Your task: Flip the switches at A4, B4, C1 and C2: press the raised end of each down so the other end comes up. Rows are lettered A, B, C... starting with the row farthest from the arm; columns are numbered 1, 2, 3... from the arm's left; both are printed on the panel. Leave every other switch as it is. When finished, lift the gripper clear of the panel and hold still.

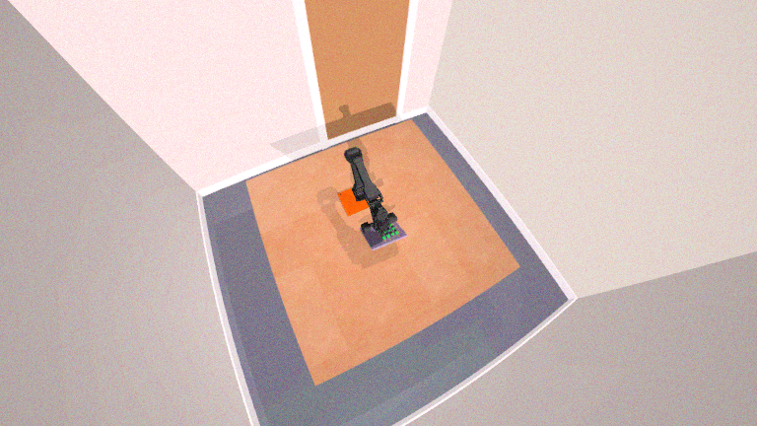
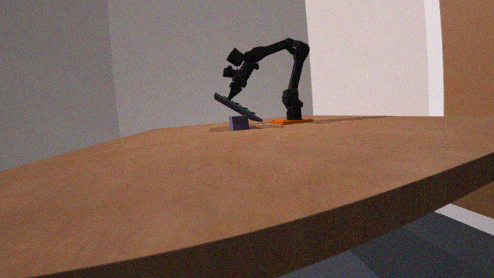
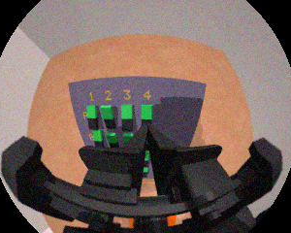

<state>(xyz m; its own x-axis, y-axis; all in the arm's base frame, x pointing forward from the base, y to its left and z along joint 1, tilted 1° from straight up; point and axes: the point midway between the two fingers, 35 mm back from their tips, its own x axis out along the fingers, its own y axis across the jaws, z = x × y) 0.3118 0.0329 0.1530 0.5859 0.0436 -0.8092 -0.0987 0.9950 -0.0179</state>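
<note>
tool [image 3: 151,149]: fingers pressing together, gripping nothing
switches [image 3: 128,112]: stiff rockers, snapping over; push raised end
panel [image 2: 237,107]: staying put under tool

Tilted panel [image 2: 237,106] rises away from arm base [image 2: 291,109]; support block [image 2: 238,122] sits beneath its raised edge; table [image 2: 182,187] around is open.

Tilted panel [image 2: 237,107] on table [image 2: 182,187], before arm base [image 2: 291,109]

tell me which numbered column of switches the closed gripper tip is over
Column 4: the gripper covers the switches under the printed 4, while columns 1 to 3 sit uncovered to its left.
</note>
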